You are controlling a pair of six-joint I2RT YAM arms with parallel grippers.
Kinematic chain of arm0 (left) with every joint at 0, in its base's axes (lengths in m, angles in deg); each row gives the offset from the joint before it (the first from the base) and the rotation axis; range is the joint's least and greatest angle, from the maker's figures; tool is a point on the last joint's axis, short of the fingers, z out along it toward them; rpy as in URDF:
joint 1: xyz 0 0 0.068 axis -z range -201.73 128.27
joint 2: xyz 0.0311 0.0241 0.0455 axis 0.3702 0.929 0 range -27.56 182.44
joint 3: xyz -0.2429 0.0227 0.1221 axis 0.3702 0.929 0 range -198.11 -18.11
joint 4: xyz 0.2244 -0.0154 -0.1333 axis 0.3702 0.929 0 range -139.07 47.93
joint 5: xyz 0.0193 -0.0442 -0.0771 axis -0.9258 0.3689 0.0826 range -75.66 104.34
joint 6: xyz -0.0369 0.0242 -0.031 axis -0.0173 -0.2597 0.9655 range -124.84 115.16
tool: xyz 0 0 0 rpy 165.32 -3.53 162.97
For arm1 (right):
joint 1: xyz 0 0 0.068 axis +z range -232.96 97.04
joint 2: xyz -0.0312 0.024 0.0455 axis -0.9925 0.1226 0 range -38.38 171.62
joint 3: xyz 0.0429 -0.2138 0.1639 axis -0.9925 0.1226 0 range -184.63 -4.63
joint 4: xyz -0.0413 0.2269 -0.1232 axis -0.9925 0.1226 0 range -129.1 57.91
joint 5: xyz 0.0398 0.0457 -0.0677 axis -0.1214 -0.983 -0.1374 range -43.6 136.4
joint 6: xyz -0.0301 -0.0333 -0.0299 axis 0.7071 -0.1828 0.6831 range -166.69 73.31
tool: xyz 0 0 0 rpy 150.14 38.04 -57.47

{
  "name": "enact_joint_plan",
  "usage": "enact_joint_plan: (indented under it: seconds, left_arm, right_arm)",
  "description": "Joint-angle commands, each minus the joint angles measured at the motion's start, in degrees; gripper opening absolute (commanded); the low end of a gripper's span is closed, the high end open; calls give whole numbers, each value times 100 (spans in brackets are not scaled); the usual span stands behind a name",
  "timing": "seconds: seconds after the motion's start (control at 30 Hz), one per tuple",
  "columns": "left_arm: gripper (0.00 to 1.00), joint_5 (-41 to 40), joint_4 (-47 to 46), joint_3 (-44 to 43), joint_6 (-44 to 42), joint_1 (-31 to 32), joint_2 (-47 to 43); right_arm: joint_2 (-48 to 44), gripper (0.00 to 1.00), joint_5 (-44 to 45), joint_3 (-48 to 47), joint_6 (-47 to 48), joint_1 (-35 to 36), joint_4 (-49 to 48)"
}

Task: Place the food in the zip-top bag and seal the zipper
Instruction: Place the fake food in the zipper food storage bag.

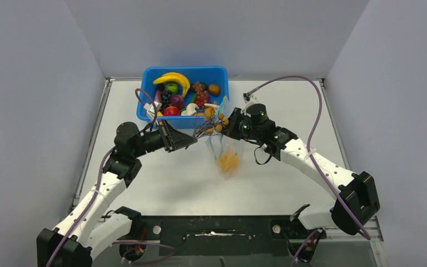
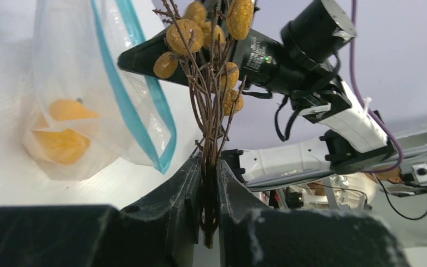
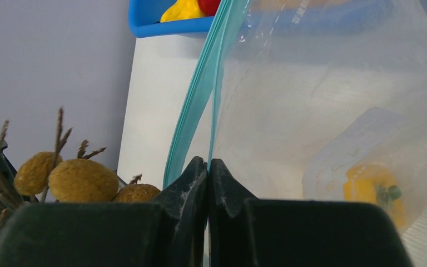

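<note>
The left gripper [image 2: 210, 167] is closed tight on the stems of a dry twig bunch [image 2: 211, 105] with yellow-brown berries, just beside the mouth of the zip-top bag [image 2: 72, 61]. The right gripper [image 3: 207, 167] is clamped on the bag's edge at the teal zipper [image 3: 200, 94], and the bag hangs open below it. Two orange pieces [image 2: 61, 139], perhaps toy fruit, lie at its bottom. The other food, such as the banana bunch [image 1: 175, 79], is in the blue tub [image 1: 150, 78] behind.
</note>
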Motion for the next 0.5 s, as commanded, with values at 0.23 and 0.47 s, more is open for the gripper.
enact_joint_plan:
  seconds: [0.23,0.47]
  left_arm:
    - [1,-1271,1471,-531,-1297,111,157]
    - [1,-1582,1856,-642,-1579,148,190]
  right_arm:
    - [-300,0,341,-251,83,29,-38]
    - [-245,0,342,-337,88,62,-1]
